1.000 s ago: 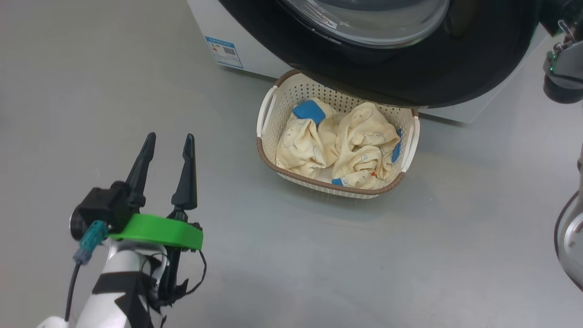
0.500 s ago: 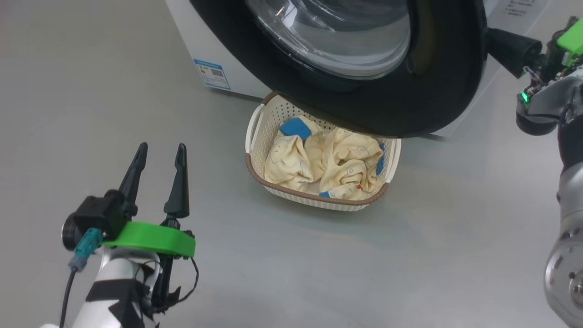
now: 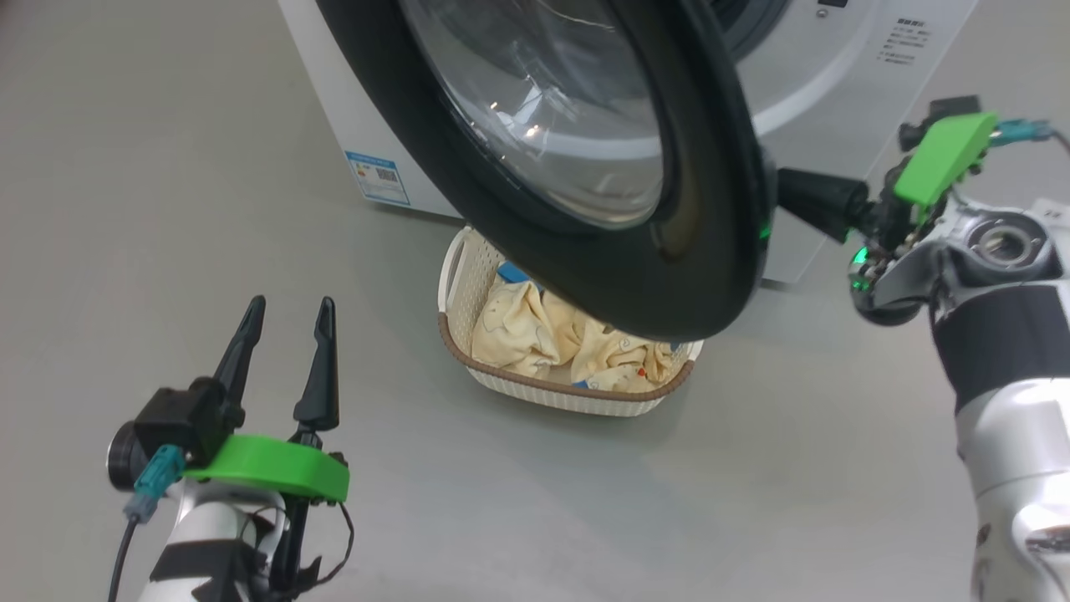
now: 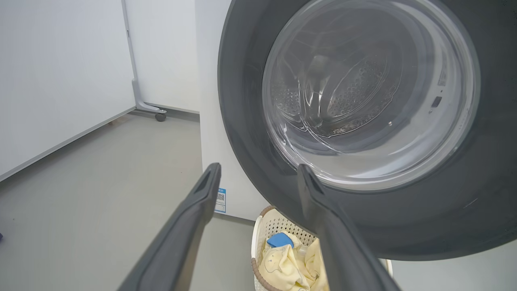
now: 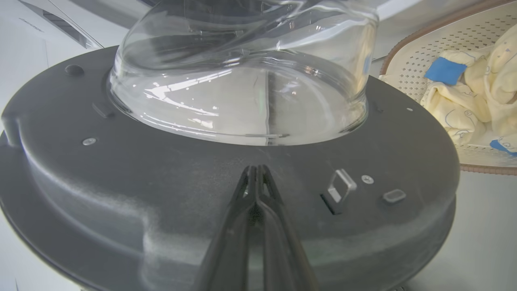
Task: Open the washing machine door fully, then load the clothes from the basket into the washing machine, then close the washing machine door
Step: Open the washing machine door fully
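Note:
The washing machine door [image 3: 635,284], with its black rim and glass bowl, stands partly swung out from the white washing machine [image 3: 836,100], over the basket [image 3: 577,395]. Pale yellow clothes [image 3: 535,334] with blue patches lie in the basket. My right gripper [image 3: 790,196] is shut, its tips against the door's inner face [image 5: 161,182] below the glass bowl [image 5: 242,81], near the latch [image 5: 341,188]. My left gripper [image 3: 289,303] hangs open over the floor, left of the basket, holding nothing. In the left wrist view, that gripper [image 4: 258,169] points at the door's outer side [image 4: 363,230].
A blue label sticker [image 3: 376,176] is on the machine's front. A white panel [image 4: 60,60] on a wheeled foot [image 4: 160,117] stands to the machine's left. Grey floor [image 3: 794,468] lies open around the basket.
The head camera has shifted, moving the whole picture. The door has swung further out from the machine, with the shut right gripper behind its edge. The left gripper stays open.

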Controlling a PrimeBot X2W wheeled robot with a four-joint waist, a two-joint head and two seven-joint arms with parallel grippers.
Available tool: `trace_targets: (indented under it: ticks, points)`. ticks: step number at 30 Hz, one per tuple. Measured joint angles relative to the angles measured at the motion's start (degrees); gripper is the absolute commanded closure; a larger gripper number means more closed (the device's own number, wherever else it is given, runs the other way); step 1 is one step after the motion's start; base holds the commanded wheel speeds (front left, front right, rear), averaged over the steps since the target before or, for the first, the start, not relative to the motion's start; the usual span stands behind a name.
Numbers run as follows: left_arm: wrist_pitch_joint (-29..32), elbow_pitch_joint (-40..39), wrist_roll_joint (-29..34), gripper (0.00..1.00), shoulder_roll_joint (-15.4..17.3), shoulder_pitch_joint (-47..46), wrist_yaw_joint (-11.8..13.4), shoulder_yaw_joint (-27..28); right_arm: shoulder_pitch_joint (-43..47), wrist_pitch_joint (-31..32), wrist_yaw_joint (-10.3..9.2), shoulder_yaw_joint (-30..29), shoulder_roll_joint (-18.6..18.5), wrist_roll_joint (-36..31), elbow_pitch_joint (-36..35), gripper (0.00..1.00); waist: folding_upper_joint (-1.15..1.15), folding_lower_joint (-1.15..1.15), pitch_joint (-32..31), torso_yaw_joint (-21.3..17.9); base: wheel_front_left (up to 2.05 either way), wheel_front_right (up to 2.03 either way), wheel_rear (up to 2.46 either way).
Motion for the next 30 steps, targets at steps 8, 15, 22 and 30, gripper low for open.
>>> trace_targets:
  ticks: [8, 15, 22, 30]
  points:
    - [0.0, 0.0, 0.0, 0.0, 1.1, 1.2, 0.0, -0.2, 5.3, -3.2, 0.0, 9.6, 0.2, 7.0, -4.7, 1.0, 0.0, 0.0, -1.9, -0.9, 0.0, 0.0, 0.0]
    - [0.0, 0.0, 0.0, 0.0, 1.8, 1.8, 0.0, -0.6, 7.5, -7.1, -0.01, 17.3, 0.2, 11.7, -6.9, 1.0, 0.0, 0.0, -2.6, -1.3, 0.0, 0.0, 0.0]
    - [0.0, 0.0, 0.0, 0.0, 1.9, 1.8, 0.0, -1.5, 7.9, -10.7, -0.01, 25.2, 0.2, 17.1, -7.7, 1.0, 0.0, 0.0, -2.8, -1.0, 0.0, 0.0, 0.0]
    - [0.0, 0.0, -0.1, 0.0, 2.0, 1.8, 0.0, -1.7, 7.9, -15.0, -0.01, 34.6, 0.2, 23.6, -8.4, 1.0, 0.0, 0.0, -2.7, -0.6, 0.0, 0.0, 0.0]
